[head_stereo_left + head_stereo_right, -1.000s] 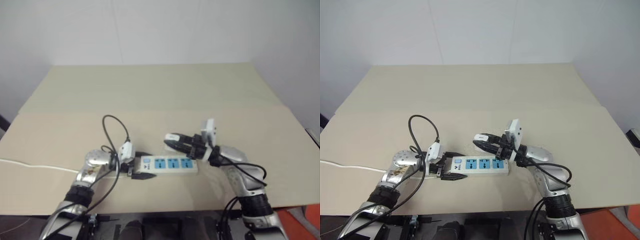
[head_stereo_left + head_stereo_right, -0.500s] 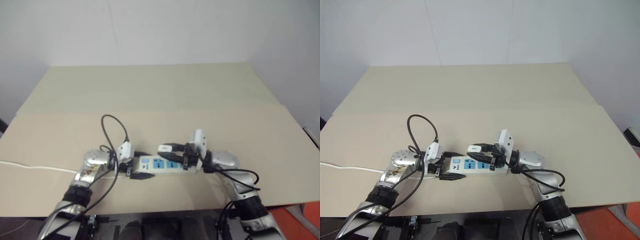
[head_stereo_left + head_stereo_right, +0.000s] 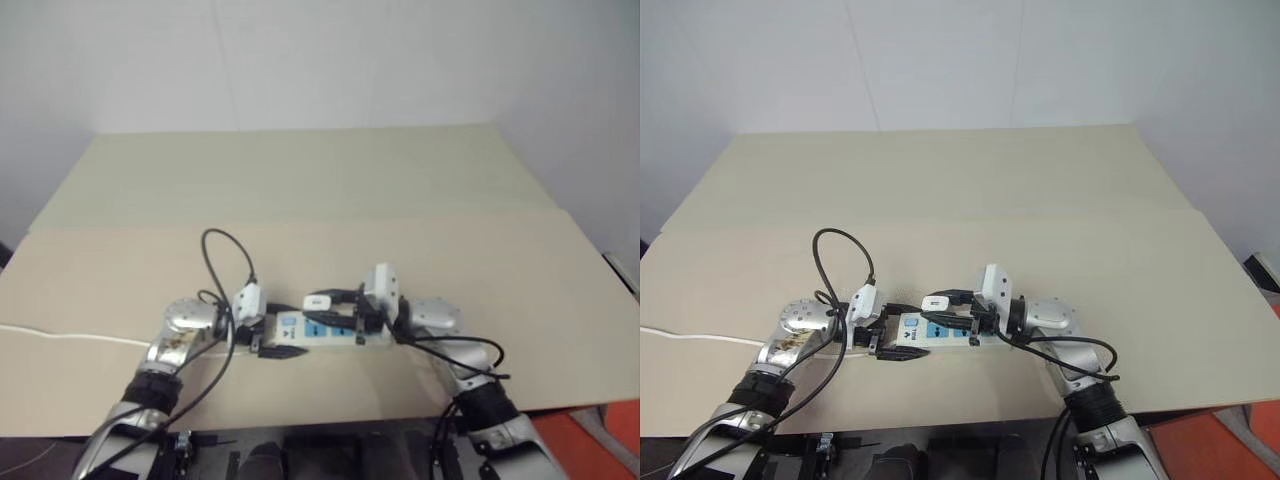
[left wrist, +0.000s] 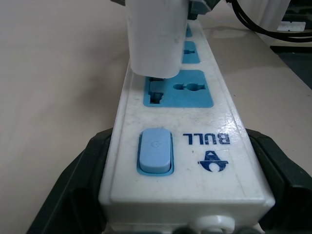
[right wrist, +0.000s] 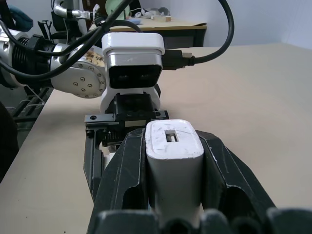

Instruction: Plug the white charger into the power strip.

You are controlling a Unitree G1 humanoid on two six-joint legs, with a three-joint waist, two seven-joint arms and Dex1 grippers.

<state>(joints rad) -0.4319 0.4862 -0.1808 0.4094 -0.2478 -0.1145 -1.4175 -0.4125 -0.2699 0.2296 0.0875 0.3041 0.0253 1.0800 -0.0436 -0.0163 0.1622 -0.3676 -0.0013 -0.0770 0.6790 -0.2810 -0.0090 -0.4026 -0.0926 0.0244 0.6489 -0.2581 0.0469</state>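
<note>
The power strip [image 4: 214, 119] lies on the table with its switch end between the black fingers [image 4: 80, 187] of my left gripper [image 3: 283, 330], which is shut on its sides. My right gripper [image 5: 173, 141] is shut on the white charger [image 5: 171, 163] and points left along the strip. The charger [image 4: 157, 36] hangs upright right over the blue socket beside the switch, its lower edge at the socket panel. Its prongs are hidden, so I cannot tell whether they are in. In the head views the charger [image 3: 319, 299] sits just above the strip [image 3: 312, 331].
The strip's thin white cord [image 3: 60, 334] runs off to the table's left edge. A black cable loop [image 3: 228, 258] arches over my left wrist. The beige table [image 3: 320, 190] stretches wide beyond the strip; its front edge is close below my arms.
My right gripper has carried the charger left and down, from above and behind the strip's middle to over the socket by the switch. The left gripper has kept its hold.
</note>
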